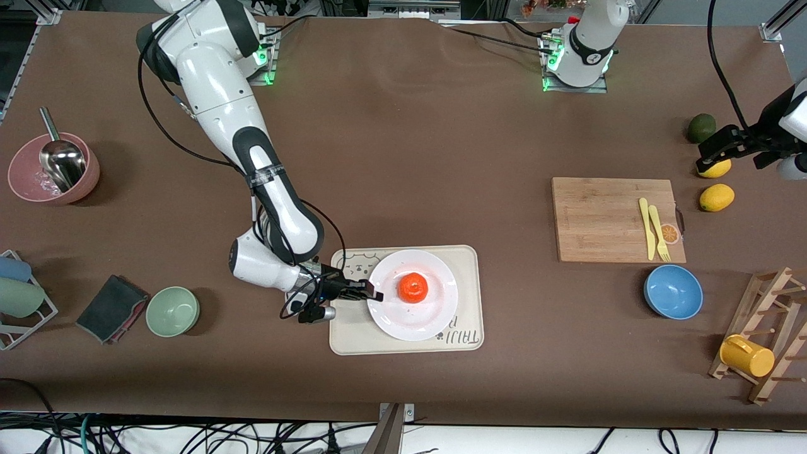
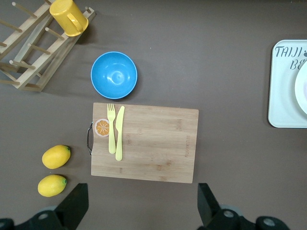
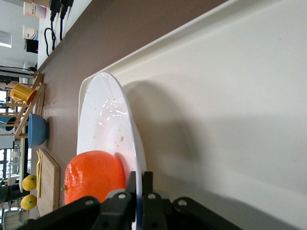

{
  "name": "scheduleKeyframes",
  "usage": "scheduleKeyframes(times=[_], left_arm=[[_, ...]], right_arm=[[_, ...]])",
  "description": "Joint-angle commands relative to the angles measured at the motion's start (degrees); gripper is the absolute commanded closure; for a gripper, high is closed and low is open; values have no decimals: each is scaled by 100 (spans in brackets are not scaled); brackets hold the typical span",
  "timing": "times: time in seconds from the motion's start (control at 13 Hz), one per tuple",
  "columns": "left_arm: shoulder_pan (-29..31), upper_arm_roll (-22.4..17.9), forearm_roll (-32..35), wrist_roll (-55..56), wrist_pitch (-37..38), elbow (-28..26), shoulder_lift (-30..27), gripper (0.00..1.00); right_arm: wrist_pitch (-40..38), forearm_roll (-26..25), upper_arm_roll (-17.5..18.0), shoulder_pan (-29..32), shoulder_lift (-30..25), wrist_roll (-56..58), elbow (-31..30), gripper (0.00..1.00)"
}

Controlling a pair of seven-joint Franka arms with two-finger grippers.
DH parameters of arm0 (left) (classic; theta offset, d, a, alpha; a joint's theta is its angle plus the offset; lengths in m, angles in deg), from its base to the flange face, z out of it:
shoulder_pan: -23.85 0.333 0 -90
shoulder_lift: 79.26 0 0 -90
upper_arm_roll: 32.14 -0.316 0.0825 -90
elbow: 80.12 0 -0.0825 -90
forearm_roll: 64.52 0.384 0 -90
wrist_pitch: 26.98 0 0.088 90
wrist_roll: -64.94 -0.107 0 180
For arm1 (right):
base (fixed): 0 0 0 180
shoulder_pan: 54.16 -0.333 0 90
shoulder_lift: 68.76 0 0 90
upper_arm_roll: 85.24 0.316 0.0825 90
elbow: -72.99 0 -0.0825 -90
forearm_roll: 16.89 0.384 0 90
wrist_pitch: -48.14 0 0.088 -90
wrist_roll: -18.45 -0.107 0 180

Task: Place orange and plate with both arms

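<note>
The orange (image 1: 413, 287) sits in the middle of the white plate (image 1: 435, 315), which lies on the cream tray (image 1: 470, 265). My right gripper (image 1: 376, 294) is shut on the plate's rim at the edge toward the right arm's end. In the right wrist view the fingers pinch the rim (image 3: 138, 184), with the orange (image 3: 91, 177) just inside and the plate (image 3: 103, 124) over the tray (image 3: 216, 105). My left gripper (image 1: 719, 151) is open and empty, up over the lemons; its fingers (image 2: 76, 203) frame bare table beside the cutting board.
A wooden cutting board (image 1: 615, 217) carries a yellow knife and fork (image 1: 654, 230). A blue bowl (image 1: 673, 291), two lemons (image 1: 716, 197), an avocado (image 1: 701, 128) and a rack with a yellow mug (image 1: 747, 356) lie at the left arm's end. A green bowl (image 1: 173, 311) and pink bowl (image 1: 53, 169) lie at the right arm's end.
</note>
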Motion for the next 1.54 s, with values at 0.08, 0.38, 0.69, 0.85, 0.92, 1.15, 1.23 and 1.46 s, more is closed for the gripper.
scheduleKeyframes(times=[0.08,0.38,0.69,0.85,0.92,1.15,1.23,1.46], left_arm=[[7,-4,-163,-100,19,130,54,0],[7,-4,-163,-109,19,130,54,0],[7,-4,-163,-109,19,130,63,0],[7,-4,-163,-109,19,130,54,0],[15,-4,-163,-109,19,130,54,0],[7,-4,-163,-109,19,130,54,0],[7,-4,-163,-109,19,130,54,0],[7,-4,-163,-118,10,130,63,0]], right_arm=[[134,-896,-21,-22,-31,-54,147,0],[109,-2277,-82,-31,-268,-106,138,0],[-49,-4296,-197,-110,-550,-860,103,0],[-679,-5500,-197,-119,-804,-1509,120,0],[-1126,-6071,-214,-110,-936,-1826,138,0],[-2541,-6753,-564,-110,-1585,-2067,138,0],[-3155,-6762,-818,-119,-1796,-2067,138,0],[-4493,-6780,-1504,-128,-2438,-2058,155,0]])
